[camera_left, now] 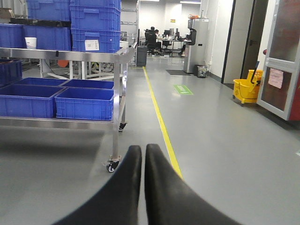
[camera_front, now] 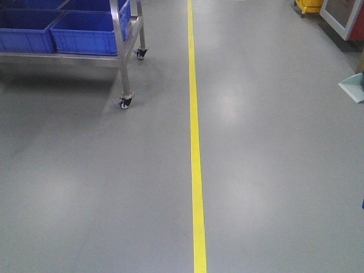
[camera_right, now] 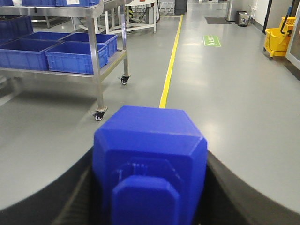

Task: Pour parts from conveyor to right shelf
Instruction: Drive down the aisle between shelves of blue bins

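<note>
The block (camera_right: 150, 154) is pinched by the right gripper (camera_right: 151, 187) on its flat flanks, judged light, rigid and slightly slick, while the left gripper (camera_left: 143, 157) is pressed together empty and the shelf (camera_right: 95, 61) is sighted at ten o'clock.

Grey floor (camera_front: 273, 170), yellow line (camera_front: 196, 142) along it; wheeled metal shelf (camera_front: 122, 57) carrying blue bins (camera_front: 85, 31).
</note>
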